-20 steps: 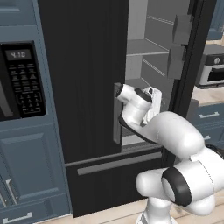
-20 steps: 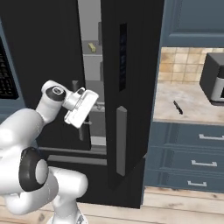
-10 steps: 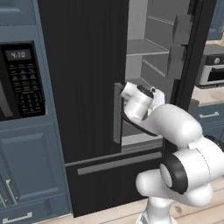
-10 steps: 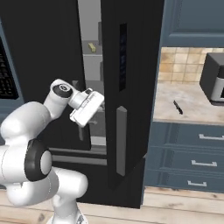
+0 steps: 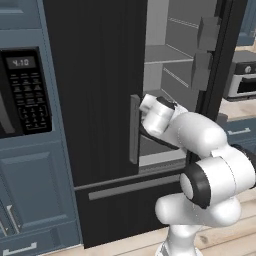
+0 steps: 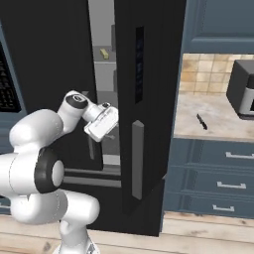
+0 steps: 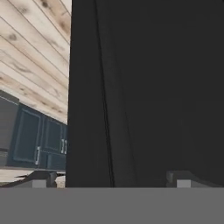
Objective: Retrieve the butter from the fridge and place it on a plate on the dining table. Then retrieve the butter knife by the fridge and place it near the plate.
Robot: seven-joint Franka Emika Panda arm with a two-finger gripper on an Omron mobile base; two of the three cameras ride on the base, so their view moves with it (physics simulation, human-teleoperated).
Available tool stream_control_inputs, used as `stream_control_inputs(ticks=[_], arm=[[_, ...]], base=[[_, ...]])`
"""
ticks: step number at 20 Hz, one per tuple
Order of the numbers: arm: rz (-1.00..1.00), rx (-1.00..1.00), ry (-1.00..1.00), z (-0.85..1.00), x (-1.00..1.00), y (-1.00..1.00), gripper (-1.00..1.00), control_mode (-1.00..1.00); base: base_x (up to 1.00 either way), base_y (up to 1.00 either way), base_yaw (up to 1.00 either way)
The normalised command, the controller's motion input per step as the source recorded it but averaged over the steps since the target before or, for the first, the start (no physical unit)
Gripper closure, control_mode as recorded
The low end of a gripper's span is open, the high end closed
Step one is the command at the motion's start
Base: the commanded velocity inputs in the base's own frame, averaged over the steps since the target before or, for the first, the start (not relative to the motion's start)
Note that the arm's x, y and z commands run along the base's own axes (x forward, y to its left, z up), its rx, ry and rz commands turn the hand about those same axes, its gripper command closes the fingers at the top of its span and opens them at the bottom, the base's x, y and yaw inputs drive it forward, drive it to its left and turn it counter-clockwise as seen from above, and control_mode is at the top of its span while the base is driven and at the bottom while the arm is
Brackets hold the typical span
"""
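The black fridge (image 6: 149, 99) stands with its door ajar, showing pale grey shelves. The butter (image 6: 104, 53), a small pale yellow stick, lies on an upper shelf inside. My gripper (image 6: 110, 134) hovers at the gap between the doors, well below the butter. In the hand view the gripper (image 7: 109, 181) is open, its fingertips (image 7: 41, 179) far apart with nothing between them, and it faces a dark fridge panel. The butter knife (image 6: 201, 121), thin and dark, lies on the marbled counter (image 6: 218, 106) right of the fridge.
A microwave (image 5: 22, 90) sits in the blue-grey cabinet left of the fridge. The swung-out fridge door (image 5: 220, 65) stands to the right of my arm (image 5: 200, 135). A dark appliance (image 6: 243, 89) sits on the counter above blue drawers (image 6: 218, 183). Wooden floor (image 7: 35, 65) lies below.
My hand has shifted slightly right, closer to the gap between the fridge doors, and the elbow has swung up. The jaws have stayed open. Butter and knife have not moved.
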Motion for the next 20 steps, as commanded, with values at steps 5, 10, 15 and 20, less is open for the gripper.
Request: stream_control_inputs(ticks=[5, 10, 15, 20], arm=[[0.02, 0.00, 0.13, -0.11, 0.00, -0.34, -1.00, -1.00], [0.02, 0.00, 0.09, -0.07, 0.00, -0.17, -1.00, -1.00], [0.00, 0.00, 0.07, -0.04, -0.12, -0.37, -1.00, -1.00], [0.00, 0.01, 0.03, 0.00, -0.48, -0.76, -1.00, -1.00]], base=[[0.00, 0.00, 0.00], [0.00, 0.00, 0.00], [0.00, 0.00, 0.00], [0.00, 0.00, 0.00]])
